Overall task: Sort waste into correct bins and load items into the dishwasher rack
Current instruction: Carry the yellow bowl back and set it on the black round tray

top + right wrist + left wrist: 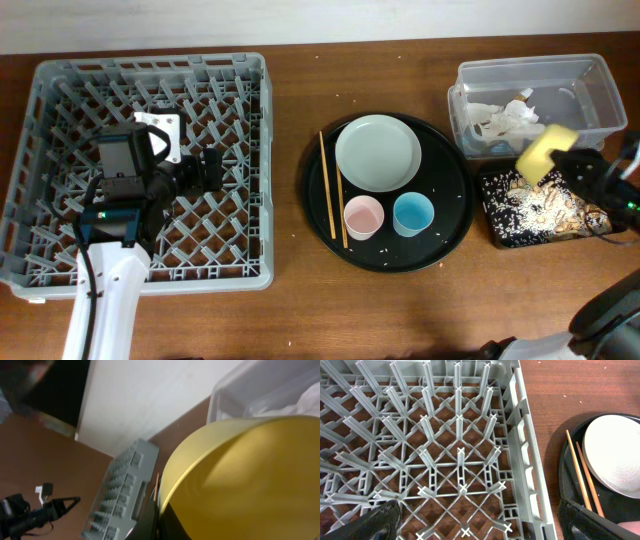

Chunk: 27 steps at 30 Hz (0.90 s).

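The grey dishwasher rack [50, 150] stands at the left. My left gripper [205, 168] hovers over it, open and empty; its wrist view shows the rack's pegs [460, 460] between the spread fingers [480, 527]. The grey-green plate [378, 152], pink cup [363, 216], blue cup [413, 213] and chopsticks [331, 188] sit on the round black tray. My right gripper [560, 160] is shut on the rim of the yellow bowl [543, 152], tilted above the shallow black tray [492, 205] of food scraps and rice [540, 208]. The bowl [240, 480] fills the right wrist view. White napkins [505, 122] lie in the clear tub [470, 75].
The round black tray [450, 235] lies between the rack and the bins. The plate [615, 455] and chopsticks [580, 472] show at the right of the left wrist view. A few rice grains are scattered on the wooden table near the trays.
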### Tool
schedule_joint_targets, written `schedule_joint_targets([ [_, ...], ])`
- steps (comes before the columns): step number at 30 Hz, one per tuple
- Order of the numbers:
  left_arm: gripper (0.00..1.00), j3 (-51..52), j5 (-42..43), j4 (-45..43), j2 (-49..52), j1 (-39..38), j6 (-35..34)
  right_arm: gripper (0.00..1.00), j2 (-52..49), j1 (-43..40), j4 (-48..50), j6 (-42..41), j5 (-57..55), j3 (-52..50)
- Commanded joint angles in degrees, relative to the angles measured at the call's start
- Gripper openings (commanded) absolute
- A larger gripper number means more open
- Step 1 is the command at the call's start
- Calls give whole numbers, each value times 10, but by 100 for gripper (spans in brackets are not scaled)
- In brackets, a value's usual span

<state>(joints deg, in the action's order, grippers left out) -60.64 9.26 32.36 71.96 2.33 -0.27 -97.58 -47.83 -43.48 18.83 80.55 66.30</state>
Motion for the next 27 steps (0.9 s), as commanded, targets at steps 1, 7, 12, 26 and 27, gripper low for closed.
schedule_joint_targets([
  [1,99,-8,4,-1,2,1,0,4,85,59,-30,-14,-95,6],
  [7,99,-8,4,-1,2,1,0,4,228,431,-45,-216,-632,10],
  [12,99,-8,4,-1,2,1,0,4,120,556,-18,-286,-783,10],
  [26,99,-8,4,-1,2,1,0,42,-2,557,-3,-288,-748,27],
  [27,99,-8,4,-1,2,1,0,43,-1,557,-23,-288,-747,49],
])
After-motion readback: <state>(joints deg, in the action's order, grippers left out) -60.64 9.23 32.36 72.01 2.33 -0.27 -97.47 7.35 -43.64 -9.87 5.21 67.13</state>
